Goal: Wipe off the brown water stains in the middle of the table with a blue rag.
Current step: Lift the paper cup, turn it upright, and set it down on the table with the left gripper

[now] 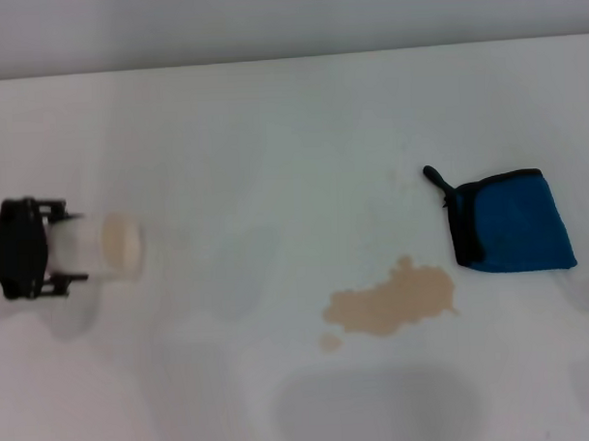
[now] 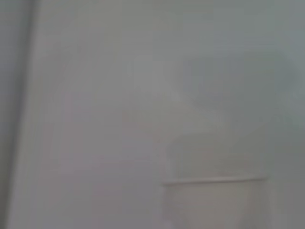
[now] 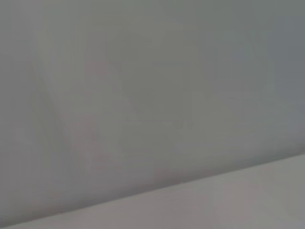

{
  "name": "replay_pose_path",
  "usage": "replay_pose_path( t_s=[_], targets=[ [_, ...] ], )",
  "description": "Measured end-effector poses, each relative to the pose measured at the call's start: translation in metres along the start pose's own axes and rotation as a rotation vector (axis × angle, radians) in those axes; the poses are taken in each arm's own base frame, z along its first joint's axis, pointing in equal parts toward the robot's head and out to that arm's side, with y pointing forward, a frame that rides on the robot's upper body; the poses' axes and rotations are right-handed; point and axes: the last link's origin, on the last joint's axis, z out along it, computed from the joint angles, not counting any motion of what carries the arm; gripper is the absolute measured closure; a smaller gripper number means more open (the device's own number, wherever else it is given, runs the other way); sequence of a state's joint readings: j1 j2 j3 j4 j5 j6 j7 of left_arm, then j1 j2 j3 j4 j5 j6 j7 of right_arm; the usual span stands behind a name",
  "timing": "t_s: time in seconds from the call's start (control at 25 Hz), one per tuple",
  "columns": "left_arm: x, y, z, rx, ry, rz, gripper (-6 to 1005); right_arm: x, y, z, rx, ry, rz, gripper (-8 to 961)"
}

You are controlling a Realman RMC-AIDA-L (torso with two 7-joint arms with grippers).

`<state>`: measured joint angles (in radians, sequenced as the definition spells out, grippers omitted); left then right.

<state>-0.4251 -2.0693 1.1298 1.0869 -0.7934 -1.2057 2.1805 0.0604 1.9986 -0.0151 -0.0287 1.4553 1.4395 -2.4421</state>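
Note:
The brown water stains [image 1: 392, 302] are a light tan puddle with a small droplet [image 1: 330, 342], in the middle of the white table [image 1: 272, 134]. The blue rag [image 1: 515, 224], folded with black trim and a loop tab, lies flat just to the right of and behind the stain. My left gripper [image 1: 73, 242] is at the far left, its black fingers closing around a white paper cup [image 1: 110, 246] on its side with the mouth facing the stain. The cup shows faintly in the left wrist view [image 2: 214, 200]. My right gripper is out of view.
The table's far edge [image 1: 289, 58] runs across the top of the head view. Grey shadows [image 1: 373, 402] lie on the near part of the table. The right wrist view shows only plain grey surface.

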Motion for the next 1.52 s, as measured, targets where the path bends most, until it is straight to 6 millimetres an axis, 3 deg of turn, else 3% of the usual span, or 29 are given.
replay_pose_path(
  t_s=[0.2,0.36,0.8,1.2,1.52],
  targets=[
    [0.009,-0.004,-0.012,0.157,0.149,-0.088,332,-0.009,-0.006,0.003,-0.012,-0.016,-0.031,92],
    [0.013,0.006,-0.015,0.331,0.299,-0.185,361,-0.021,-0.018,0.004,-0.017,-0.010,-0.047,92],
    [-0.011,0.060,0.001,0.684,0.482,-0.594,319,-0.054,-0.050,0.003,0.035,-0.013,-0.108,91],
    [-0.010,0.097,0.030,0.628,0.469,-0.815,302,-0.063,-0.056,0.010,0.072,-0.045,-0.126,91],
    [-0.009,0.117,0.041,0.584,0.439,-0.918,302,-0.066,-0.056,0.012,0.084,-0.072,-0.133,91]
  ],
)
